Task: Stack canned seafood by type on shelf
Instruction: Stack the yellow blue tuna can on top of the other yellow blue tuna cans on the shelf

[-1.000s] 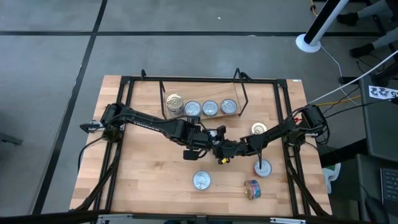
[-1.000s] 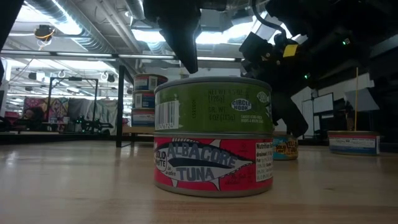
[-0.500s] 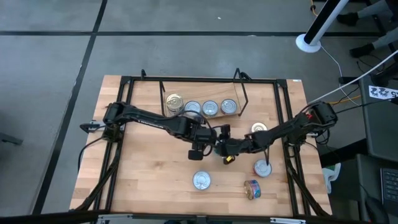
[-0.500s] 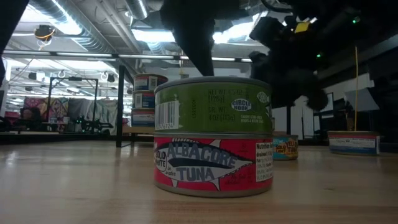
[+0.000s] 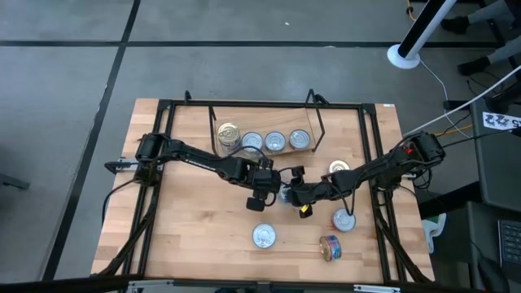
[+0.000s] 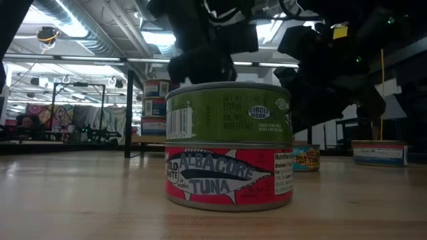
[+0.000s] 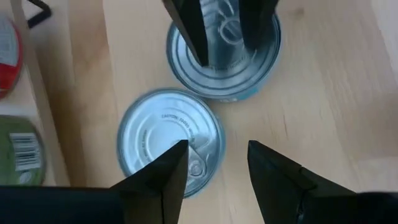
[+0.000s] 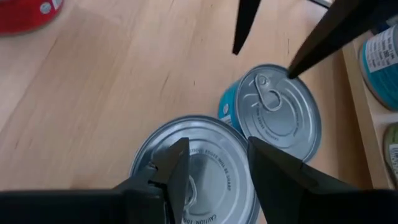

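Two silver-lidded tins stand side by side in the middle of the table. My left gripper (image 5: 269, 194) is open and hangs over one tin (image 7: 155, 134). One of its fingers is over the lid and the other past the rim. My right gripper (image 5: 291, 192) is open over the other tin (image 8: 199, 155), which shows a teal side (image 7: 230, 93). The shelf (image 5: 286, 151) at the back holds a row of several tins (image 5: 275, 141). Near the front edge a green tin sits on a red tuna tin (image 6: 229, 143).
A gold-lidded tin (image 5: 339, 168) and a silver-lidded one (image 5: 344, 219) stand at the right. Another silver-lidded tin (image 5: 263, 236) is near the front, and one tin lies on its side (image 5: 330, 247). Black rails (image 5: 163, 163) frame the tabletop.
My left gripper has come down over the two middle tins and tipped more steeply downward. My right gripper has shifted a little over its tin and turned. Neither has opened or shut, and the tins have stayed where they were.
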Tool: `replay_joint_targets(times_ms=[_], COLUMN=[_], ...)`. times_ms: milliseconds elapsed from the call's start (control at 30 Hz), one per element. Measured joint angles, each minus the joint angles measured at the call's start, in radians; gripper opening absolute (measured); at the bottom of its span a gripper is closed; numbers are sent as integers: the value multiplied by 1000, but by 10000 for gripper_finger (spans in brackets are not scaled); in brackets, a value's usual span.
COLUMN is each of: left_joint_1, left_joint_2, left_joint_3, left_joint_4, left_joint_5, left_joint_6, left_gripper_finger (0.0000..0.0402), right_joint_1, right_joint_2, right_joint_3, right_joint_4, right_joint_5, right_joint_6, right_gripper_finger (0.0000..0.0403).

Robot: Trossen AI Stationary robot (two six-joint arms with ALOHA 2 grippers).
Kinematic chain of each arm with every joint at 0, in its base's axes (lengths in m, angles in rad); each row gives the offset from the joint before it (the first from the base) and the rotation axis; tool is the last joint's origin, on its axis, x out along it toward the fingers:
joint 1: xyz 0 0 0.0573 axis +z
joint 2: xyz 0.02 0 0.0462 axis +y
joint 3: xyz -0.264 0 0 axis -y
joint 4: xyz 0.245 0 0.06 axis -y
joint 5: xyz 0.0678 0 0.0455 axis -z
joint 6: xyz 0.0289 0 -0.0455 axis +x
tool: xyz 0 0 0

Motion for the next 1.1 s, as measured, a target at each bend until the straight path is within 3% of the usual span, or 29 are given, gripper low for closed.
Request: replay_joint_targets(times_ms=[300,567,733,1100], left_joint_1=[0,1,1,4], left_joint_2=[10,60,71,72], left_joint_3=[-65,-65,-65,-64], left_joint_4=[142,149,142,132], left_joint_5=[37,38,-16,-48], left_joint_6=[41,48,50,50], left_gripper_finger=[161,162,160,78], right_joint_1=[-1,-1,-1,-1], right_joint_2=[0,0,0,0], right_joint_3=[0,0,0,0], right_joint_4=[7,4,6,9], right_joint_5=[5,5,5,5], right_joint_6=[0,-3,-3,0], right_gripper_finger=[161,161,161,161])
